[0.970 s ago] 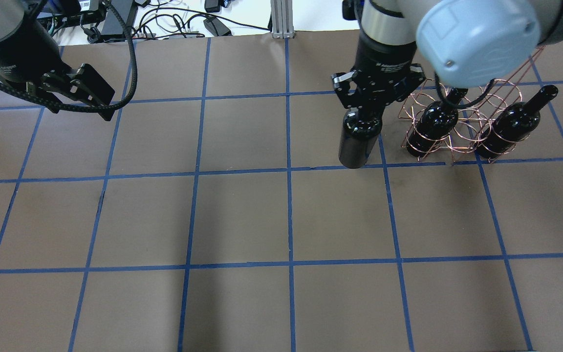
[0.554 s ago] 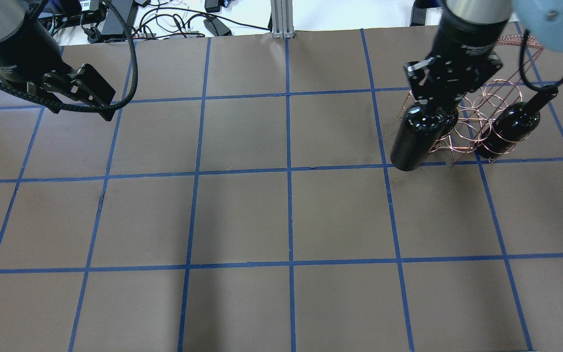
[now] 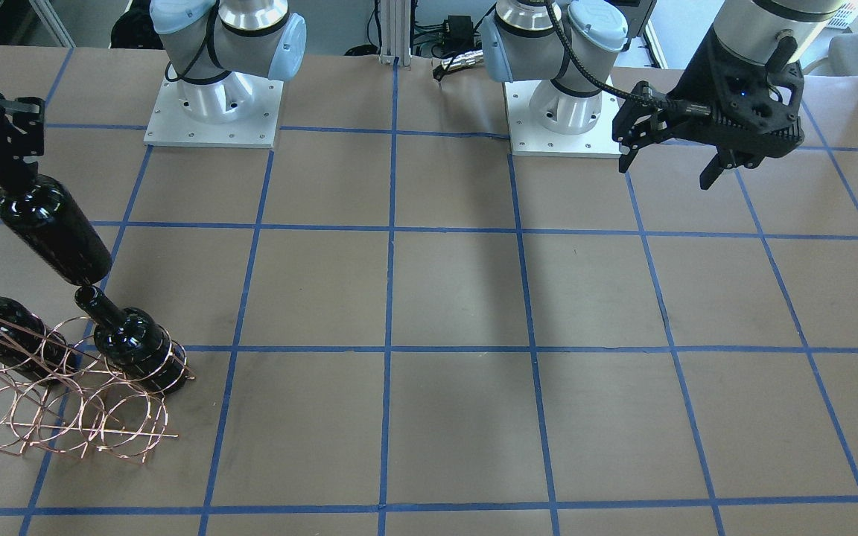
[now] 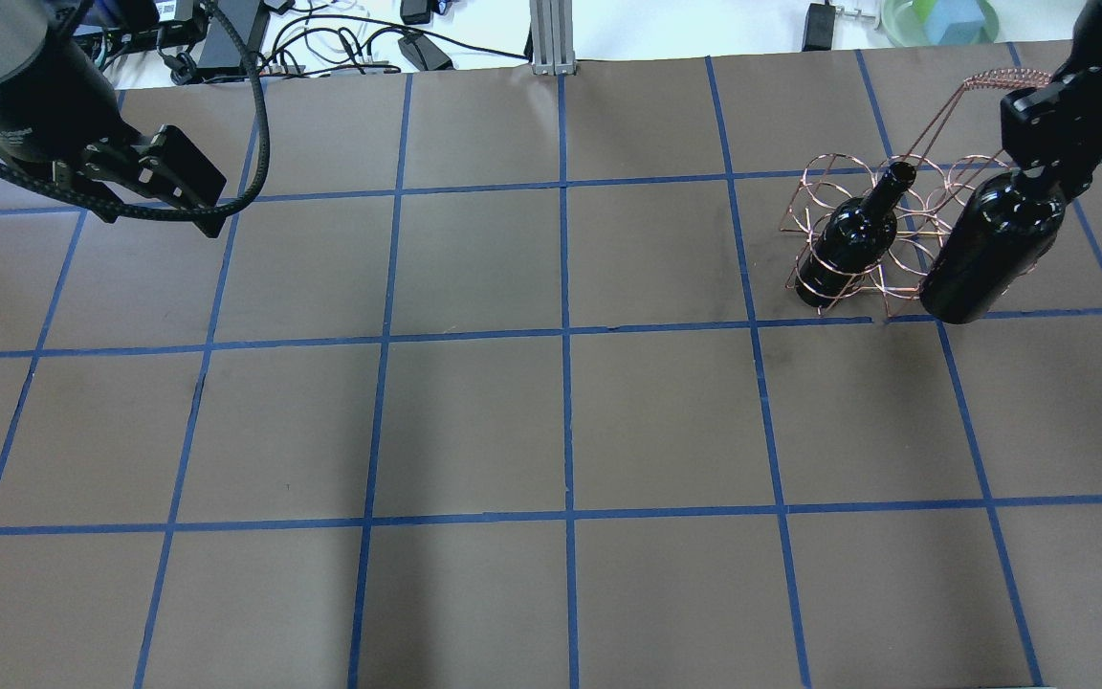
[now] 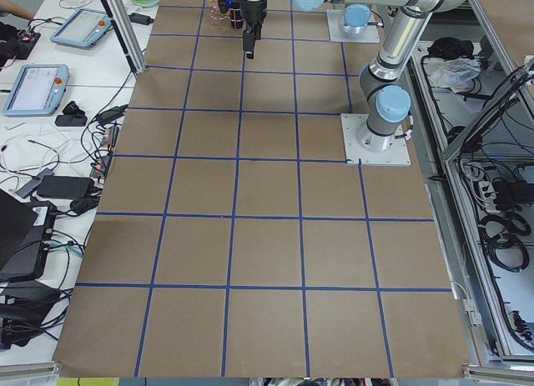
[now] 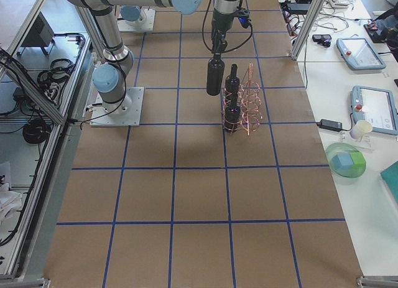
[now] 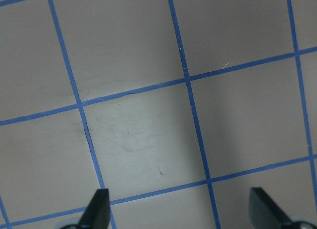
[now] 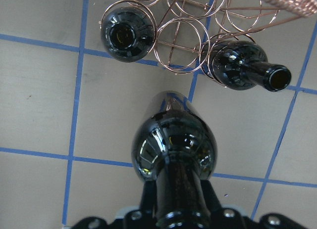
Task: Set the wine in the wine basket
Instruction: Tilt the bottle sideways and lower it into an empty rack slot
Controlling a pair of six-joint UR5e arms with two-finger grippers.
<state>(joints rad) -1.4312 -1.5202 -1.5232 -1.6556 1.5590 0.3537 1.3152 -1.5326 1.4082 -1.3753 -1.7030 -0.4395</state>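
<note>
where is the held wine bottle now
Overhead view, far right: the wine bottle hangs from the right gripper, beside the wine basket on the robot's side.

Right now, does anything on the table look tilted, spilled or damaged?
Nothing stands out. Two bottles sit in the loops of the wine basket; the right gripper holds the third bottle by its neck, in the air beside the basket. No spill or breakage shows.
</note>
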